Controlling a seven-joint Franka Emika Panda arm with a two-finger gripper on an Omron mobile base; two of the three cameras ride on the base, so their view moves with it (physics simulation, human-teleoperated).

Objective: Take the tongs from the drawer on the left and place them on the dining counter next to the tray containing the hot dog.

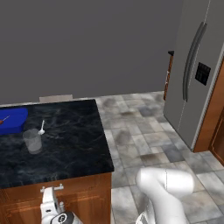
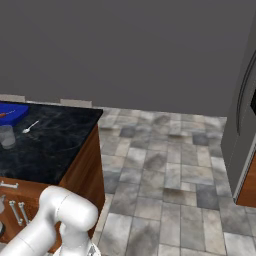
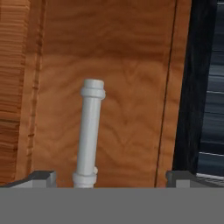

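Note:
The drawer has a reddish-brown front just under the dining counter top, and its silver bar handle runs lengthwise up the hand view. My gripper is open and close to that front, one fingertip on either side of the handle's near end, touching nothing. From the left base view, my hand sits just below the handle. The blue tray with the hot dog lies at the counter's far left. The tongs are hidden.
A clear glass and a small white spoon sit on the marble beside the tray. Cabinet doors with vertical handles are below the drawer. A grey fridge stands to the right across a tiled floor.

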